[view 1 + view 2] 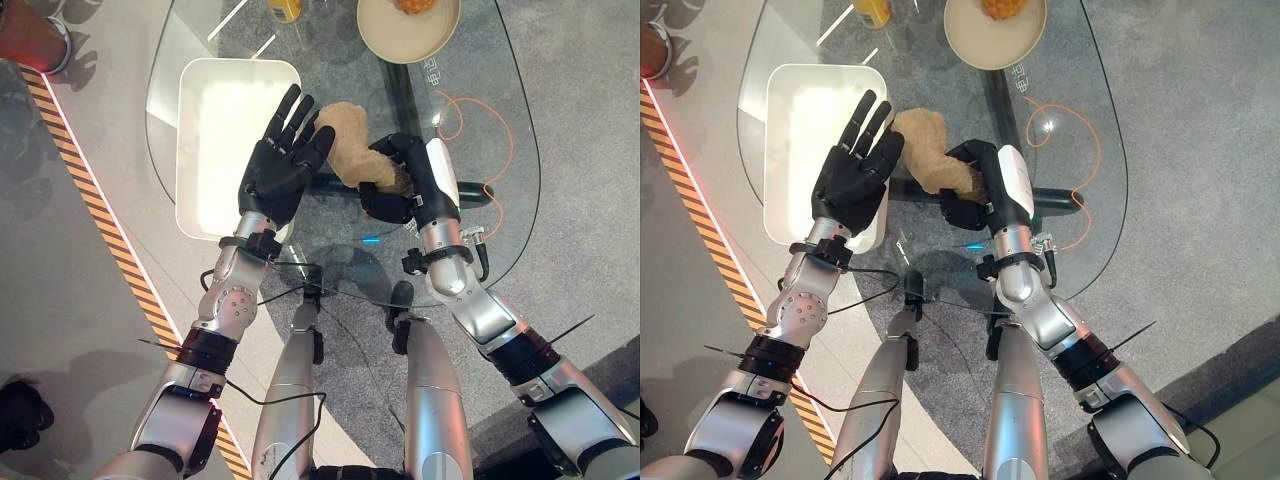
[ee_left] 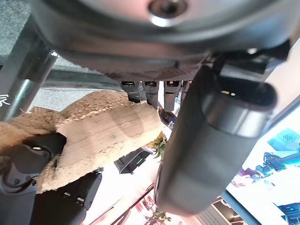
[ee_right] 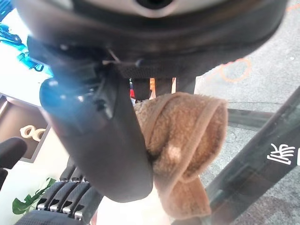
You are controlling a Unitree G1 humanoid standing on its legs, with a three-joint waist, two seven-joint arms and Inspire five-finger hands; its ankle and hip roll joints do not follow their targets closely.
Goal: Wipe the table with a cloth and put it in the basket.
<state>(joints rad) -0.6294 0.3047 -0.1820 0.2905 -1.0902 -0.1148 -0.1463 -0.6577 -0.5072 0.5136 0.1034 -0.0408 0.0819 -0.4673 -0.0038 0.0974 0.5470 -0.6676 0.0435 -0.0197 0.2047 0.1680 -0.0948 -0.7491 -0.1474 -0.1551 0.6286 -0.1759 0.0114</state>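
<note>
A tan terry cloth (image 1: 350, 148) is bunched up over the middle of the glass table (image 1: 500, 120). My right hand (image 1: 405, 180) is shut on the cloth's near end, fingers curled round it, and the cloth (image 3: 180, 140) hangs folded past that hand. My left hand (image 1: 285, 160) is held open beside the cloth's left side, fingers straight and pointing away from me, palm toward the cloth (image 2: 103, 131). Under and left of the left hand lies the white rectangular basket (image 1: 215, 130), with nothing in it.
A cream plate (image 1: 400, 35) with orange food stands at the table's far edge, a yellow bottle (image 1: 285, 8) to its left. An orange cord (image 1: 470, 125) loops beneath the glass on the right. A striped warning tape (image 1: 95, 200) runs along the floor at left. A brown round pot shows at top left.
</note>
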